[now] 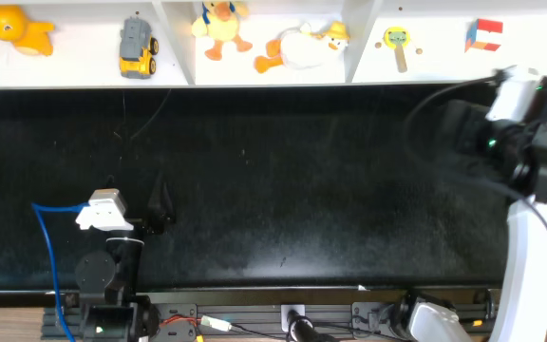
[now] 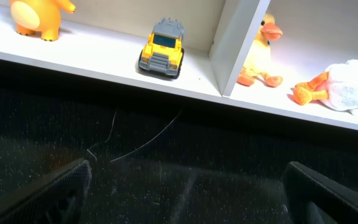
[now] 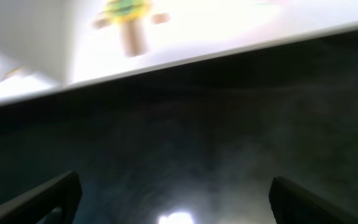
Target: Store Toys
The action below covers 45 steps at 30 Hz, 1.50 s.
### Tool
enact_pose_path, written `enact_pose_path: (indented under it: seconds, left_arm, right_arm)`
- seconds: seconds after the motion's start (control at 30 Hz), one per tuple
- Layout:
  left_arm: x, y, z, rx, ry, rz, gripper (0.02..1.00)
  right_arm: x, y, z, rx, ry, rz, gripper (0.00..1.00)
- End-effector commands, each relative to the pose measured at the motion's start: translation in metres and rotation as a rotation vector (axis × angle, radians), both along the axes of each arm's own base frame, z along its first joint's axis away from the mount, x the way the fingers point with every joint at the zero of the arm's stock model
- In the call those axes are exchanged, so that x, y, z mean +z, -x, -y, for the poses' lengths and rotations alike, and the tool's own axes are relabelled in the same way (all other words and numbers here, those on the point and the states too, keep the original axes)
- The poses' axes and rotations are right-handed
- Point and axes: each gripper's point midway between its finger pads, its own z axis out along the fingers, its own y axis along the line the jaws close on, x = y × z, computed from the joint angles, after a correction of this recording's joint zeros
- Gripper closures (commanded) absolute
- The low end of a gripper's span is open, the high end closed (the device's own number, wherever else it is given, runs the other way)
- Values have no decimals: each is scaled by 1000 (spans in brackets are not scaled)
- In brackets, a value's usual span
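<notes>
Toys sit in a white shelf point(image 1: 254, 78) along the far edge of the black mat. From left to right they are an orange duck point(image 1: 22, 30), a yellow truck point(image 1: 138, 47), a yellow plush duck point(image 1: 221, 27), a white plush duck point(image 1: 302, 46), a wooden rattle point(image 1: 397, 43) and a coloured cube point(image 1: 483, 36). My left gripper point(image 2: 185, 202) is open and empty, low over the mat at the near left point(image 1: 160, 204), facing the truck point(image 2: 161, 55). My right gripper point(image 3: 176, 205) is open and empty at the far right, in front of the shelf.
White dividers point(image 1: 179, 38) split the shelf into compartments; another divider point(image 2: 238, 46) stands between the truck and the plush ducks. A blue cable point(image 1: 50, 247) loops by the left arm's base. The black mat point(image 1: 302, 190) spans the table.
</notes>
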Motion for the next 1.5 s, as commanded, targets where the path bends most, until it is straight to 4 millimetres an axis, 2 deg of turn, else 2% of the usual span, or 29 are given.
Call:
enact_pose_path:
  seconds: [0.03,0.13,0.23,0.4,0.83,1.0,1.13,1.23,1.37,1.5]
  left_arm:
    - [1,1,3,-17,-7,10,20]
    - [1,1,3,-17,-7,10,20]
    - [1,1,3,-17,-6,10,23]
    - [1,1,3,-17,-7,10,20]
    - [1,1,3,-17,-6,10,20]
    - [1,1,3,-17,-7,10,20]
    - [1,1,3,-17,-6,10,20]
    - [1,1,3,-17,-7,10,20]
    - [1,1,3,-17,-7,10,20]
    - [1,1,3,-17,-7,10,23]
  right_arm:
    - [29,21,-51,180,1,91,3]
    - [42,38,-76,248,-9,127,5]
    - [48,51,-87,269,-24,138,5]
    - [50,53,-87,272,-22,144,5]
    - [40,47,-88,273,-27,104,7]
    - [44,50,-87,275,-15,126,5]
    - [48,49,-74,257,100,216,5]
    - [44,46,-77,259,132,348,7]
    - [24,50,-93,281,150,558,5]
    - [3,58,-81,112,66,665,5]
